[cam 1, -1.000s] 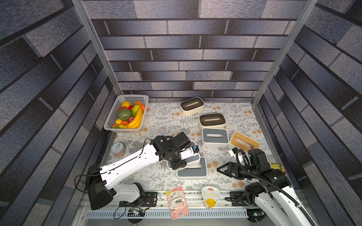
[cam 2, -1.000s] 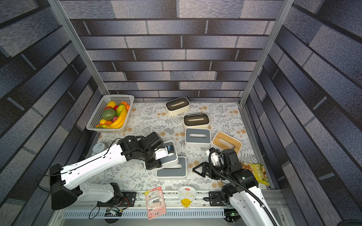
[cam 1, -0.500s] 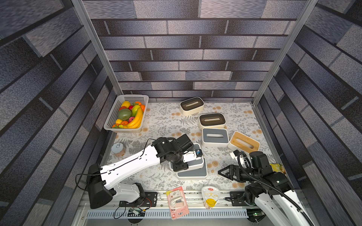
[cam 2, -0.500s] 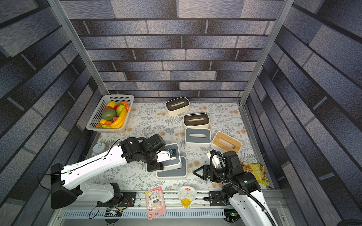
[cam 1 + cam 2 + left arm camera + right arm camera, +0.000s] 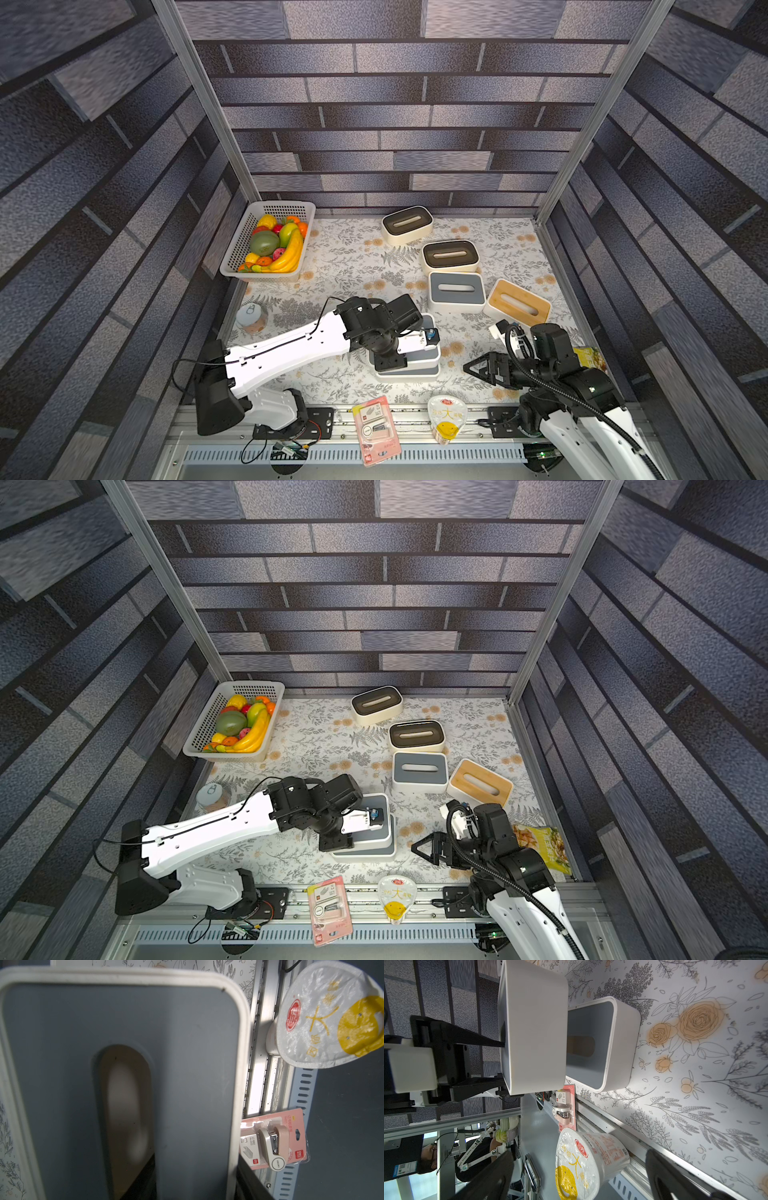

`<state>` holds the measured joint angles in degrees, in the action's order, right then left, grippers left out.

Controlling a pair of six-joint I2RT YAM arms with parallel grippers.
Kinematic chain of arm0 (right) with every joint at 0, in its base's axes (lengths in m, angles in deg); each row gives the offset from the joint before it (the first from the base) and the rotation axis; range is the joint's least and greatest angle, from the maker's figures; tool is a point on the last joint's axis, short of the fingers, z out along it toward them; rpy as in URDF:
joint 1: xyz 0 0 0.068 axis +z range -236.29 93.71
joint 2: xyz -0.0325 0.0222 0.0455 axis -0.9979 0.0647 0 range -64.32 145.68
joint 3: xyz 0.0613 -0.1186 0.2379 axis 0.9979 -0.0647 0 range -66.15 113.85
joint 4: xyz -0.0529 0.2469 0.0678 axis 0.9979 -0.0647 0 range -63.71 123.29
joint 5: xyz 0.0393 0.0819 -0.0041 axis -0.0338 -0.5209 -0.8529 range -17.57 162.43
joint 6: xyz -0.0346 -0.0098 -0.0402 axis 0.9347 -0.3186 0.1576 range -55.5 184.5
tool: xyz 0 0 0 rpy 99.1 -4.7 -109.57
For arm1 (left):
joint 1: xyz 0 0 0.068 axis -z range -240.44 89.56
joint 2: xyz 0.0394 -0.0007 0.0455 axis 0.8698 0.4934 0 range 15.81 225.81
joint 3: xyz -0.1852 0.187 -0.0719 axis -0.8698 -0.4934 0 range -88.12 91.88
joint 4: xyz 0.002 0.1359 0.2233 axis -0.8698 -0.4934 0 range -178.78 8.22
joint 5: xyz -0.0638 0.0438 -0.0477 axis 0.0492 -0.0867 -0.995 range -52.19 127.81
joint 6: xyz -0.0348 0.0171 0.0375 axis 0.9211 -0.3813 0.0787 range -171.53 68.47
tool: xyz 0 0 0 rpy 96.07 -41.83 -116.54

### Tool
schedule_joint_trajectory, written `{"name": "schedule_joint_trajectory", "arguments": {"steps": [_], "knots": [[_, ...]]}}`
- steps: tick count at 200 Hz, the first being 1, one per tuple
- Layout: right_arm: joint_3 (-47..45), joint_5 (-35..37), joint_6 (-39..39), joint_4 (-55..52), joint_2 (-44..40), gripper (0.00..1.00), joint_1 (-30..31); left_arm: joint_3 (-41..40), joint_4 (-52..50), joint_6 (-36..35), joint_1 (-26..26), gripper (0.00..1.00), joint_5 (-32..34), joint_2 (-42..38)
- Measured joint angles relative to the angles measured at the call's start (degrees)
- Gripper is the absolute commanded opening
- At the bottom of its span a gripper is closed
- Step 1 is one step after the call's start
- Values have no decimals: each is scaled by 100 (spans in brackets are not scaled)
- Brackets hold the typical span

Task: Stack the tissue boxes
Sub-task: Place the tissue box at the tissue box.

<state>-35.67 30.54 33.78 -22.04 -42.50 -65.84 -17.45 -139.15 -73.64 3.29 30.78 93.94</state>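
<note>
My left gripper is shut on a slate-grey-lidded tissue box, one finger in its slot and one outside the rim. The box hangs just above a second grey tissue box at the front middle, offset from it in the right wrist view, where the held box and the lower box overlap in part. Farther back stand two dark-brown-lidded boxes, a grey one and a wood-lidded one. My right gripper is open and holds nothing.
A white fruit basket leans at the back left. A small jar stands by the left edge. A pink stapler pack and a noodle cup lie on the front rail. A snack bag lies at the right.
My left gripper has carried the grey box a little to the right, over the lower grey box. The right arm has barely moved, still open.
</note>
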Motion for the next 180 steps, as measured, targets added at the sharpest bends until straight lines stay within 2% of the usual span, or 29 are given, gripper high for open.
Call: {"name": "schedule_joint_trajectory", "arguments": {"steps": [180], "knots": [[0, 2, 22, -26, -122, 100, 0, 0, 179, 0, 188, 51, 144, 170]]}}
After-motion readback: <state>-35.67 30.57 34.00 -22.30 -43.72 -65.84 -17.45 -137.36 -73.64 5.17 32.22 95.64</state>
